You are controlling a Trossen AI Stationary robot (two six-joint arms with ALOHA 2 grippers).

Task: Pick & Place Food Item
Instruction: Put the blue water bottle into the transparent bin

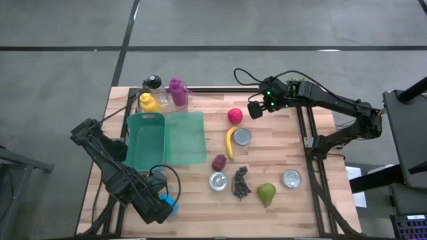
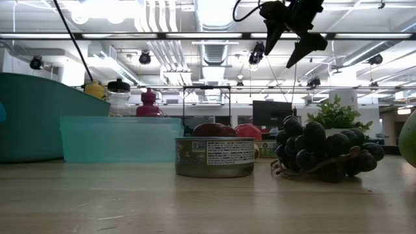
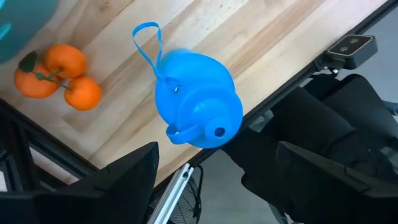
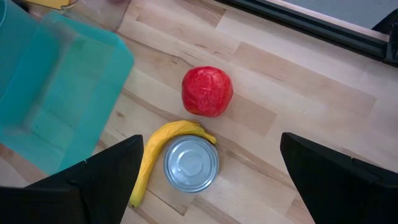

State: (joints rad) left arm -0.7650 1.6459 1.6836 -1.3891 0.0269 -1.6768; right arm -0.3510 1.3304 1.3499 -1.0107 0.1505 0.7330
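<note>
While the wooden table carries everything, the teal bin serves as the landmark, standing at the table's left half with a flat teal lid touching its right side. Well right of the bin and raised above the table, the right gripper hangs with its fingers spread apart and holding nothing, just beside and above the red pomegranate-like fruit. Near the bin's near-left corner, the left gripper hangs raised with its fingers also apart and empty, over a blue bottle. Behind the bin stand a magenta bottle, a yellow bottle and a black-capped jar. Right of the lid lies a banana touching a tin can. Farther right and nearer the front are a green pear, dark grapes, two more cans and a small dark fig. Small oranges lie near the blue bottle.
</note>
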